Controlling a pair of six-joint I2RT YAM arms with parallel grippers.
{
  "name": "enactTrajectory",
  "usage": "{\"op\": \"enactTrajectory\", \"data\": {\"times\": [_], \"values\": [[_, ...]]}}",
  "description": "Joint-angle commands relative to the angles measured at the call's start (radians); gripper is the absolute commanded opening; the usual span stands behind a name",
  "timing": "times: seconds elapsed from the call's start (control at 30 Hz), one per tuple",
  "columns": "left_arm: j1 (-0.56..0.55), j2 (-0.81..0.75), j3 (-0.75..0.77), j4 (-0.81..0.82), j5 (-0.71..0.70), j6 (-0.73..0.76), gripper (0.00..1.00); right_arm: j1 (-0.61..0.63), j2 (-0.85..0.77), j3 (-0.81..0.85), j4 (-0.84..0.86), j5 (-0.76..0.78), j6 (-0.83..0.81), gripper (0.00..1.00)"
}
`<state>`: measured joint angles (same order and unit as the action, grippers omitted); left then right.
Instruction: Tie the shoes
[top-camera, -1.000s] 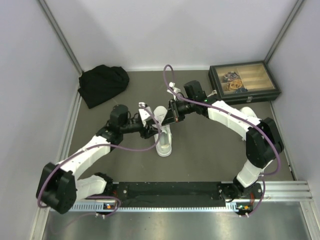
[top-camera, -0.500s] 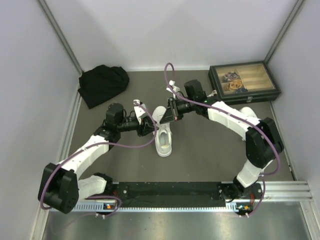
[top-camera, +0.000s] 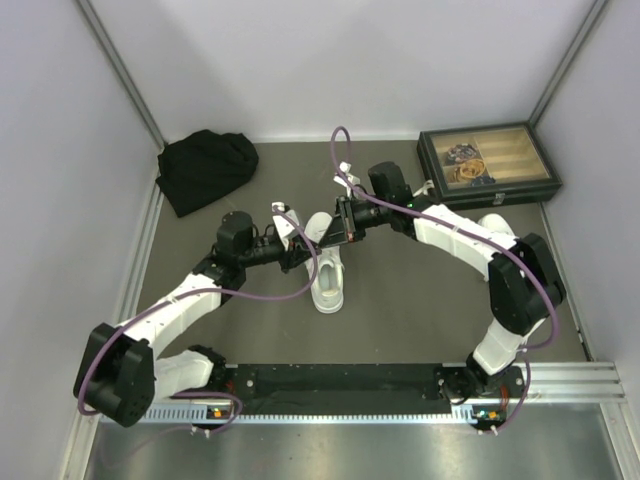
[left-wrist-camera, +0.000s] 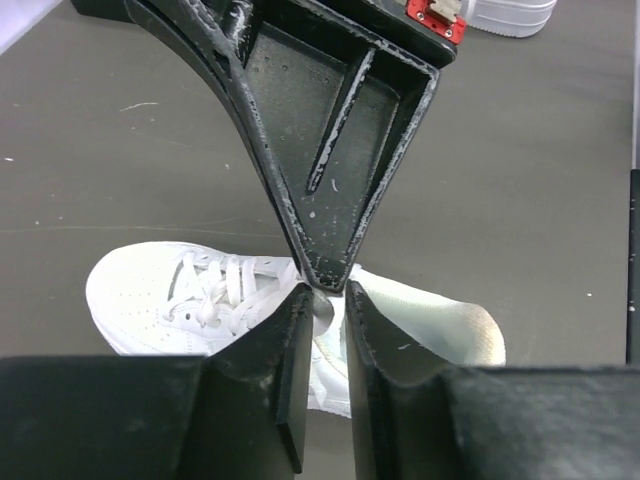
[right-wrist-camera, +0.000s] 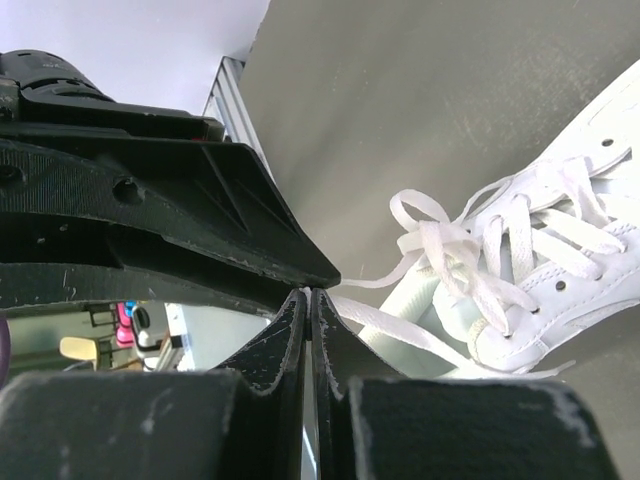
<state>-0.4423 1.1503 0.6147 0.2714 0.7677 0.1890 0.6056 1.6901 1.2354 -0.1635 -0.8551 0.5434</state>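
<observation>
Right pincer (right-wrist-camera: 309, 300) clamps a lace (right-wrist-camera: 380, 316) over the sneaker (top-camera: 328, 282); left pincer (left-wrist-camera: 322, 305), tip-to-tip with it, sits near-closed, grip unclear, so a mistimed release would drop the lace.

no legible text, labels or numbers

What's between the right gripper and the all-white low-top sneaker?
Only a thin white lace, running from the right gripper to the white sneaker above the grey table; right wrist view.

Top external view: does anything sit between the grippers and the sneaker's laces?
Nothing visible does. The left gripper and right gripper meet tip to tip above the sneaker; a lace leads straight out of the shut right one.
</observation>
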Motion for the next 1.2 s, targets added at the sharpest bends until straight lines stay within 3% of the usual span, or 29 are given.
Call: {"op": "enactTrajectory", "data": {"times": [0.0, 0.17, 0.3, 0.37, 0.4, 0.5, 1.17], "values": [[-0.013, 0.005, -0.007, 0.075, -0.019, 0.003, 0.2, 0.005, 0.005, -0.001, 0.059, -0.028, 0.016, 0.0], [-0.013, 0.006, -0.003, 0.032, -0.033, 0.027, 0.01, -0.001, -0.001, -0.005, 0.059, -0.033, 0.016, 0.0], [-0.012, -0.014, 0.0, -0.044, -0.038, 0.073, 0.0, -0.012, -0.006, -0.01, 0.044, -0.044, 0.009, 0.01], [-0.01, -0.027, -0.001, -0.084, -0.03, 0.101, 0.0, -0.013, -0.004, -0.004, 0.029, -0.045, -0.01, 0.09], [-0.012, -0.034, -0.003, -0.09, -0.027, 0.107, 0.0, -0.013, -0.006, 0.001, 0.019, -0.053, -0.016, 0.24], [-0.01, -0.038, -0.007, -0.112, -0.022, 0.124, 0.0, -0.02, -0.006, 0.019, -0.011, -0.053, -0.051, 0.37], [0.002, -0.011, -0.003, -0.146, 0.008, 0.241, 0.0, -0.02, 0.137, 0.239, -0.301, 0.033, -0.496, 0.36]]}}
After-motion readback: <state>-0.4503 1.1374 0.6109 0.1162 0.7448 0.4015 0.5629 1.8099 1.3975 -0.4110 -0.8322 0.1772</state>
